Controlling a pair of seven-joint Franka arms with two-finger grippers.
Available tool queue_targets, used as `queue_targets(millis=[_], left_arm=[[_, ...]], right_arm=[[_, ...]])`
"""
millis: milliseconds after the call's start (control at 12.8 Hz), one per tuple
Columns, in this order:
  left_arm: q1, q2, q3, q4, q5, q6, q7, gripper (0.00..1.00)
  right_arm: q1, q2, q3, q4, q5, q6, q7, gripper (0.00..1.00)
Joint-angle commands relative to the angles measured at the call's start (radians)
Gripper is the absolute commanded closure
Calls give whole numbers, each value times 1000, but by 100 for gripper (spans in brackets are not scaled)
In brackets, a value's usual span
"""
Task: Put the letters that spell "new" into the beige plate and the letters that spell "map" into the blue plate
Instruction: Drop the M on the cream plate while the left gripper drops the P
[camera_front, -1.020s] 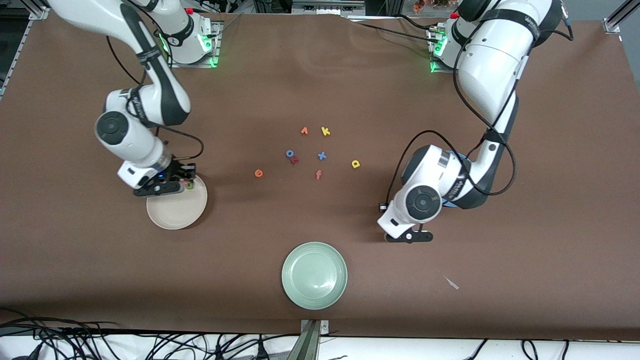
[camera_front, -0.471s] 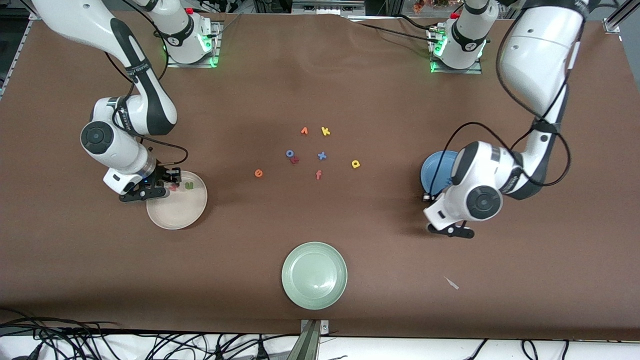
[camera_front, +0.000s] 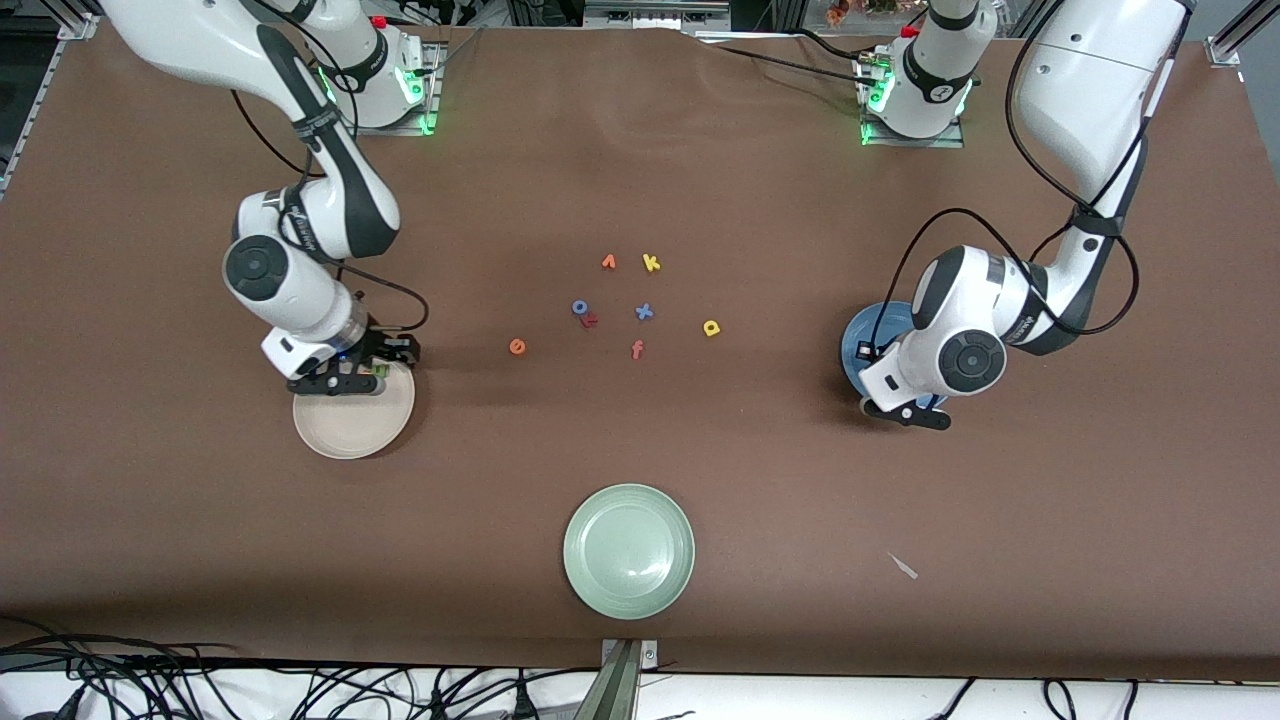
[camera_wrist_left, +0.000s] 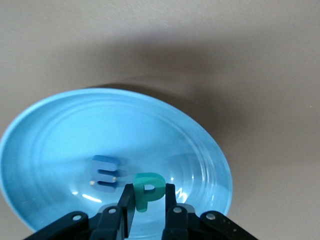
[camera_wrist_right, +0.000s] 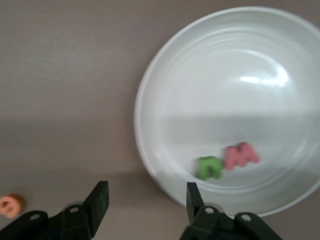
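The blue plate (camera_wrist_left: 75, 125) holds the periwinkle m (camera_wrist_left: 105, 172). My left gripper (camera_wrist_left: 147, 197) hangs over that plate (camera_front: 862, 345), shut on the teal p (camera_wrist_left: 147, 189), which stands upright between the fingers. The green n (camera_wrist_right: 210, 167) and pinkish-red w (camera_wrist_right: 241, 155) lie side by side in the beige plate (camera_wrist_right: 225, 75). My right gripper (camera_wrist_right: 145, 197) is open and holds nothing, over the plate's rim (camera_front: 350, 430) and the table beside it. The orange e (camera_front: 517, 346) and yellow a (camera_front: 711, 327) lie on the brown table between the plates.
Other letters sit in the middle of the table: yellow k (camera_front: 651, 262), a small orange letter (camera_front: 608, 262), blue o (camera_front: 579, 307), a small red letter (camera_front: 590, 320), blue x (camera_front: 644, 311), orange f (camera_front: 637, 349). A pale green plate (camera_front: 628, 550) lies nearest the front camera.
My right gripper opened and left the w in the beige plate beside the n. My left arm carried the p toward its own end of the table and over the blue plate.
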Motion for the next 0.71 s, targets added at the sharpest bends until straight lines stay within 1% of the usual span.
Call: queue_targets(millis=[0, 78, 157, 314, 471, 627], left_arm=[[-7, -33, -2, -27, 14, 16, -3, 24], [-5, -23, -2, -19, 14, 16, -2, 0], [-4, -28, -2, -19, 14, 13, 0, 0], [-13, -42, -5, 14, 12, -10, -3, 0], [-25, -54, -31, 44, 12, -19, -3, 0], [-34, -49, -54, 61, 12, -22, -6, 0]], right_arm=[[77, 69, 17, 84, -11, -1, 206, 29], [111, 95, 17, 113, -13, 1, 269, 29], [145, 118, 19, 135, -14, 7, 338, 29], [211, 147, 19, 141, -18, 54, 442, 29], [229, 149, 17, 120, -19, 65, 498, 29], [234, 146, 19, 91, -19, 76, 504, 29]])
